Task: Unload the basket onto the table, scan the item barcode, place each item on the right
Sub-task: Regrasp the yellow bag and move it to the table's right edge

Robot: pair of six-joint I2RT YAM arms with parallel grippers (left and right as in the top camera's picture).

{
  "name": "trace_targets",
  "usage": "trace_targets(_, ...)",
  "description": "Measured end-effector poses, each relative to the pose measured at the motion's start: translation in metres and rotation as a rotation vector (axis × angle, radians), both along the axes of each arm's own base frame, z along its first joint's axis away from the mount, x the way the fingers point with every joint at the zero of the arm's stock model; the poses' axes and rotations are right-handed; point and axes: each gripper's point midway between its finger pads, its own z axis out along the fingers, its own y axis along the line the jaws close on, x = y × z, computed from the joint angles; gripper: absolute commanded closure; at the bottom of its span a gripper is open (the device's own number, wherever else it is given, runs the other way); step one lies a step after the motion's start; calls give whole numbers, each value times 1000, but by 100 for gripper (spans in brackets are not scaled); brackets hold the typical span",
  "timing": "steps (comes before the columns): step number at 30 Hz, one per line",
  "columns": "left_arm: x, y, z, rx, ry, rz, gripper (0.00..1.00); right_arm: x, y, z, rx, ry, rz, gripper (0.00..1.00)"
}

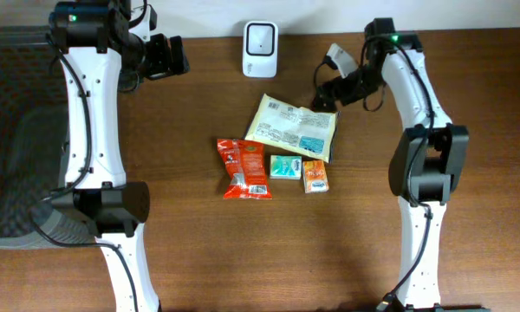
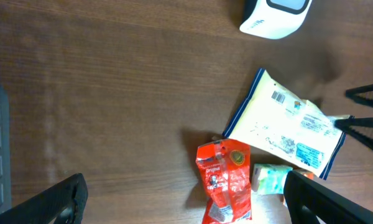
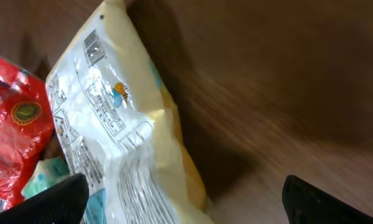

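While both arms reach over the table (image 1: 199, 243), I see the left gripper (image 1: 175, 56) spread wide with nothing between its fingers, up at the far left and well apart from the goods. The right gripper (image 1: 325, 97) is spread wide too, low and just beside the far right corner of the bag (image 1: 292, 127). I cannot tell whether a finger touches that corner, but nothing is pinched.

The bag, pale yellow, lies flat near the table's middle, just short of the white scanner (image 1: 260, 48) at the far edge and not touching it. Its barcode (image 3: 94, 43) faces up, at the end nearer the scanner.

On the near side of the bag sit a red packet (image 1: 243, 169), a green pack (image 1: 285, 166) and an orange box (image 1: 315, 176) in a rough row, the green pack and orange box close against the bag's near edge.
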Motion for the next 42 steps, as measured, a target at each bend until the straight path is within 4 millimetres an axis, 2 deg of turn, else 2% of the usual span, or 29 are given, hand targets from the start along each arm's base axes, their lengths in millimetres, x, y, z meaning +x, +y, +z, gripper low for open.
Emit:
trace_targets(2, 0, 0, 0, 0, -1, 0, 1, -15, 16, -19, 17, 36, 51, 3)
trace_targets(3, 0, 0, 0, 0, -1, 0, 1, -25, 26, -28, 20, 56, 84, 25)
trace_targets(4, 0, 0, 0, 0, 0, 0, 1, -29, 32, -30, 13, 55, 105, 72)
trace_targets(5, 0, 0, 0, 0, 0, 0, 1, -33, 34, -32, 4, 67, 114, 96)
trace_targets(8, 0, 0, 0, 0, 0, 0, 1, -47, 39, -34, -13, 153, 84, 96)
trace_targets(10, 0, 0, 0, 0, 0, 0, 1, -41, 32, -14, -65, 175, 28, 96)
trace_targets(12, 0, 0, 0, 0, -1, 0, 1, -9, 19, 33, -161, 69, -79, 96)
trace_targets(15, 0, 0, 0, 0, 0, 0, 1, 22, -3, 110, -345, -151, -278, 96)
trace_targets(16, 0, 0, 0, 0, 0, 0, 1, 25, -4, 119, -401, -190, -314, 96)
trace_targets(19, 0, 0, 0, 0, 0, 0, 1, 26, 2, 137, -758, -360, -463, 96)
trace_targets(21, 0, 0, 0, 0, 0, 0, 1, 17, 18, 122, -879, -378, -470, 96)
trace_targets(22, 0, 0, 0, 0, 0, 0, 1, 15, 22, 102, -907, -351, -455, 93)
trace_targets(23, 0, 0, 0, 0, -1, 0, 1, 11, 29, 69, -916, -307, -422, 79)
trace_targets(24, 0, 0, 0, 0, 0, 0, 1, -2, 36, 31, -938, -232, -366, 77)
trace_targets(25, 0, 0, 0, 0, 0, 0, 1, -9, 51, 11, -906, -199, -334, 65)
trace_targets(26, 0, 0, 0, 0, 0, 0, 1, -18, 78, -1, -825, -168, -298, 56)
trace_targets(27, 0, 0, 0, 0, 0, 0, 1, -21, 90, -3, -788, -156, -287, 37)
trace_targets(28, 0, 0, 0, 0, 0, 0, 1, -31, 112, 0, -716, -122, -269, 31)
trace_targets(29, 0, 0, 0, 0, -1, 0, 1, -35, 115, 9, -683, -93, -287, 16)
trace_targets(30, 0, 0, 0, 0, 0, 0, 1, -22, 103, 40, -633, -110, -348, 16)
trace_targets(32, 0, 0, 0, 0, 0, 0, 1, 5, 63, 71, -576, -145, -443, 13)
trace_targets(33, 0, 0, 0, 0, -1, 0, 1, 20, 30, 75, -557, -143, -480, 4)
trace_targets(34, 0, 0, 0, 0, 0, 0, 1, 30, -1, 73, -534, -128, -502, 4)
trace_targets(36, 0, 0, 0, 0, 0, 0, 1, 43, -50, 47, -475, -74, -522, 1)
trace_targets(37, 0, 0, 0, 0, -1, 0, 1, 43, -55, 34, -458, -53, -511, 1)
trace_targets(39, 0, 0, 0, 0, 0, 0, 1, 41, -40, -6, -394, -22, -452, 1)
trace_targets(40, 0, 0, 0, 0, 1, 0, 1, 35, -32, -28, -381, -5, -410, 5)
trace_targets(41, 0, 0, 0, 0, 0, 0, 1, 29, -23, -44, -370, 5, -376, 47)
trace_targets(42, 0, 0, 0, 0, 0, 0, 1, 29, -20, -45, -366, -6, -361, 86)
